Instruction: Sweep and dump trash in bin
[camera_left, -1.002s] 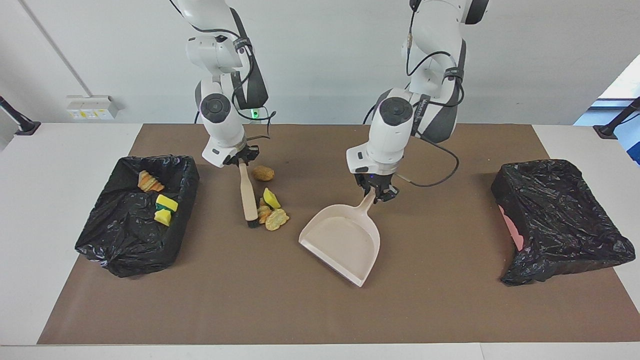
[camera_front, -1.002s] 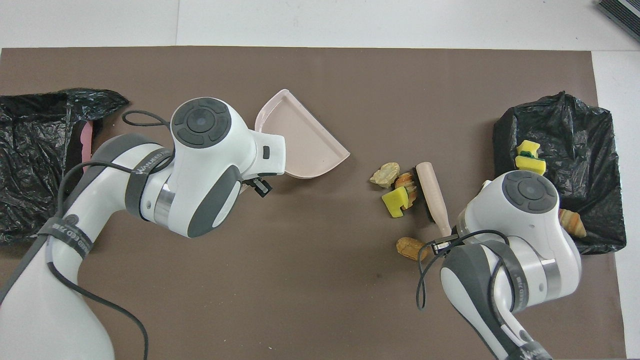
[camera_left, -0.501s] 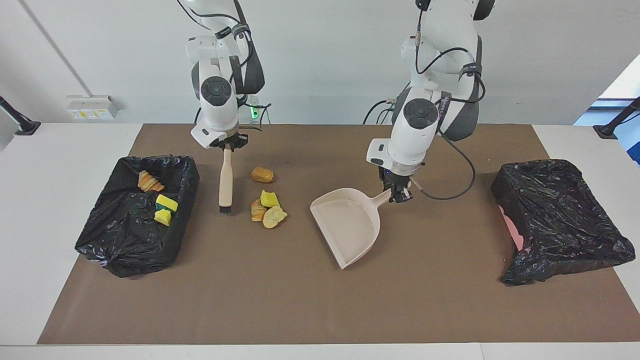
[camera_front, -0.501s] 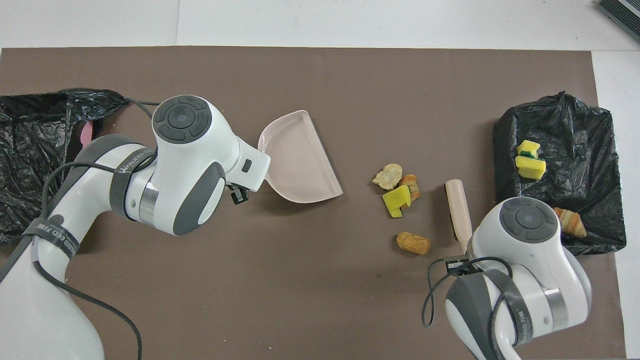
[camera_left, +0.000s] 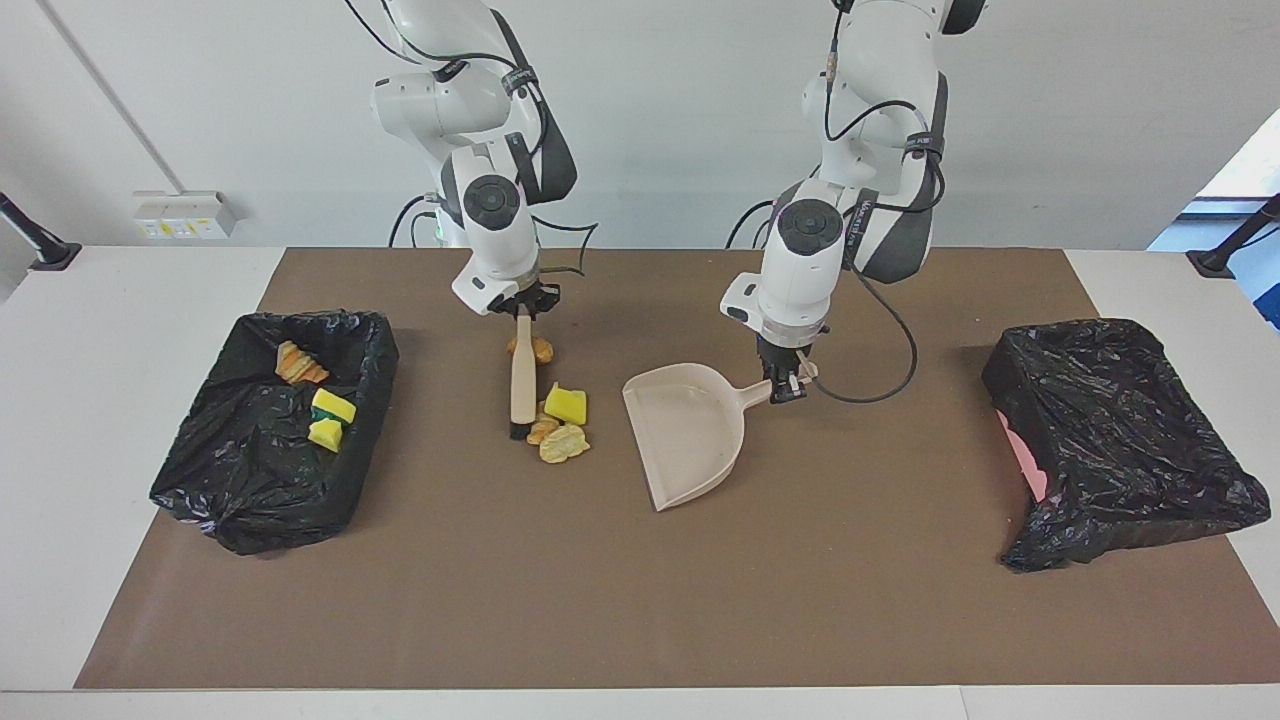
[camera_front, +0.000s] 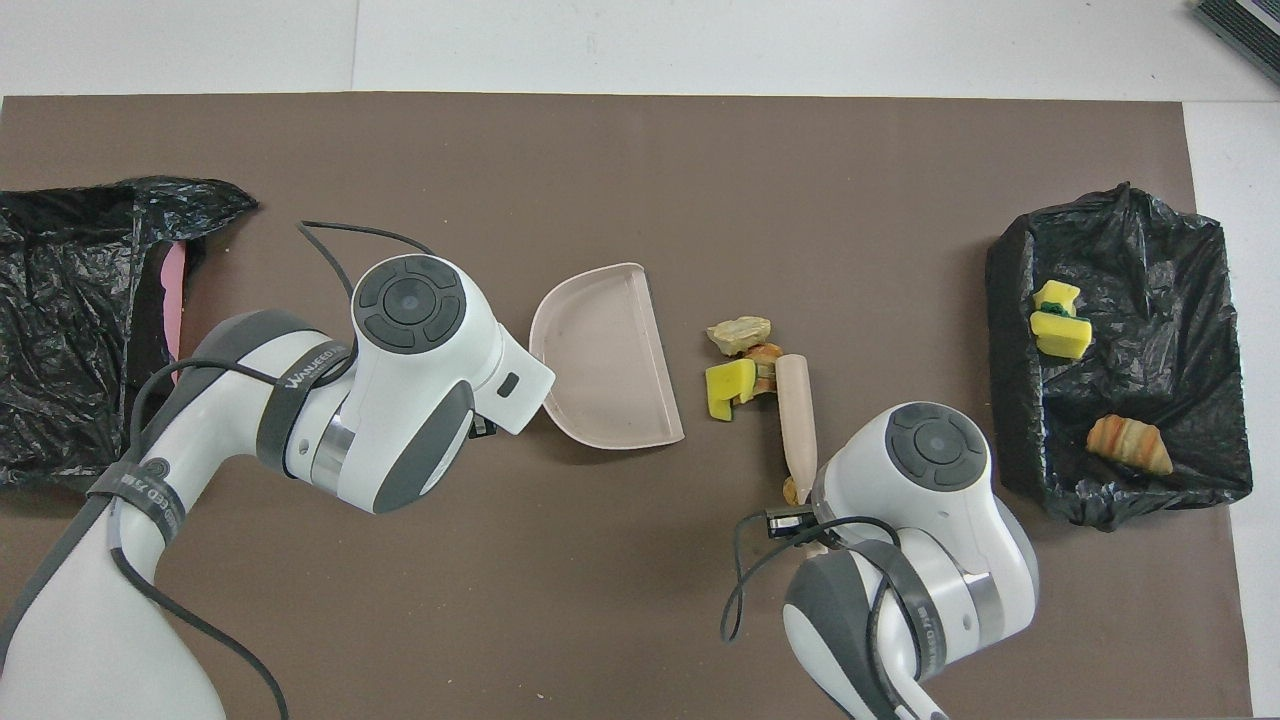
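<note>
The right hand (camera_left: 521, 312) is pinching the brush (camera_left: 520, 380) beside the scraps (camera_left: 560, 425); the left hand (camera_left: 787, 385) is pinching the dustpan (camera_left: 690, 440) nearby; the stroke should stay low, driving scraps into its mouth.

A dark strap round the left arm (camera_front: 300, 375) carries white lettering, partly legible, seemingly "WANJEED"; nothing else is readable.

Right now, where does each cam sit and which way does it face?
Facing view: high across the table, looking at both arms; the right end effector holds the brush.
Overhead view: above the robots' end, looking steeply down; wrists and forearms show.
Shared: the dustpan in the left end effector, the swept scraps, both lined bins.
</note>
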